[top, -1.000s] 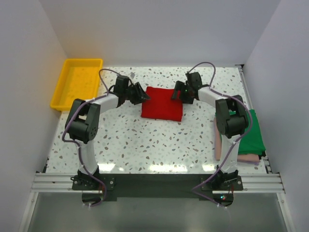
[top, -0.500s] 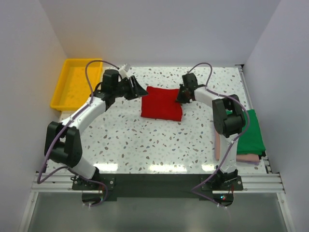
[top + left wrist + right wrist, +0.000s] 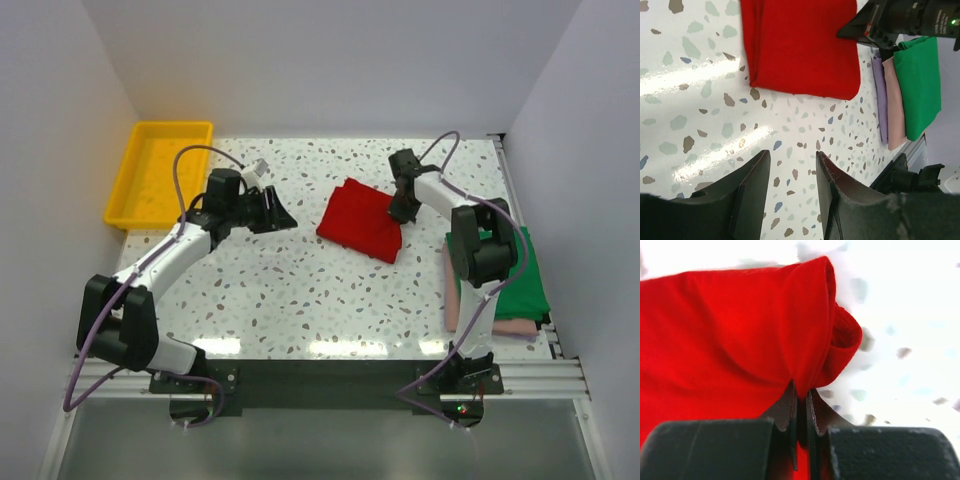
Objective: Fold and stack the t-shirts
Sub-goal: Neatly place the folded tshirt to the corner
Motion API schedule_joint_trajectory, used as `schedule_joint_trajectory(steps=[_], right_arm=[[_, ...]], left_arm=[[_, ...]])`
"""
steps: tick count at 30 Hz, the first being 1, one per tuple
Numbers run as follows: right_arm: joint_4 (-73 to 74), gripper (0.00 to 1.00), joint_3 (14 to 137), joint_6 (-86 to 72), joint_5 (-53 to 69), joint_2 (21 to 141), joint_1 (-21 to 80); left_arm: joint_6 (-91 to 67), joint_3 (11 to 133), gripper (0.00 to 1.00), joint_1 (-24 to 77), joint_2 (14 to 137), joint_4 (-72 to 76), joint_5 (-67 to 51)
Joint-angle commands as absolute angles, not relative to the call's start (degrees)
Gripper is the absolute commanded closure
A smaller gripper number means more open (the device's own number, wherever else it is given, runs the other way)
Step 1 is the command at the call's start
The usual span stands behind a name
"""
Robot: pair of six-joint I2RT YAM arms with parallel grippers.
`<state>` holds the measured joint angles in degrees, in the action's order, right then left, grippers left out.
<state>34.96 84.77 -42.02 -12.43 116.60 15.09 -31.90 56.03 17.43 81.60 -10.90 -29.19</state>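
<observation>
A folded red t-shirt (image 3: 360, 220) lies skewed on the speckled table, a little right of centre. My right gripper (image 3: 403, 207) is shut on the shirt's right edge. In the right wrist view the red cloth (image 3: 730, 340) bunches up where the right gripper (image 3: 801, 390) pinches it. Left of the shirt and clear of it, my left gripper (image 3: 288, 217) is open. It hangs over bare table (image 3: 792, 160) with the red shirt (image 3: 800, 45) ahead of it. At the right edge sits a stack of folded shirts with a green one (image 3: 527, 275) on top.
A yellow tray (image 3: 125, 182) stands at the back left. In the stack, a pink shirt (image 3: 895, 110) and a lilac one (image 3: 881, 100) lie under the green one (image 3: 920, 80). White walls close in the table on three sides.
My right gripper has shut on the red shirt's right edge and dragged it to the right, turning it askew. The left arm has drawn back to the left, away from the shirt.
</observation>
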Motion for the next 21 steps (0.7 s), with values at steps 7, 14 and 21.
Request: schedule_joint_trajectory(steps=[7,14,21], right_arm=[[72.8,1.00,110.7,-57.7,-32.8,123.7,11.3],[89.6,1.00,127.9,-61.4,-36.4,127.2,6.9],[91.0,1.00,129.6,-60.0,-35.5,123.0,2.3]], left_arm=[[-30.5,53.3,0.54,17.3,82.0,-8.1,-32.3],[-30.8,52.9,0.54,17.3,82.1,-7.6,-32.5],[-30.6,52.9,0.54,17.3,82.6,-7.8,-32.9]])
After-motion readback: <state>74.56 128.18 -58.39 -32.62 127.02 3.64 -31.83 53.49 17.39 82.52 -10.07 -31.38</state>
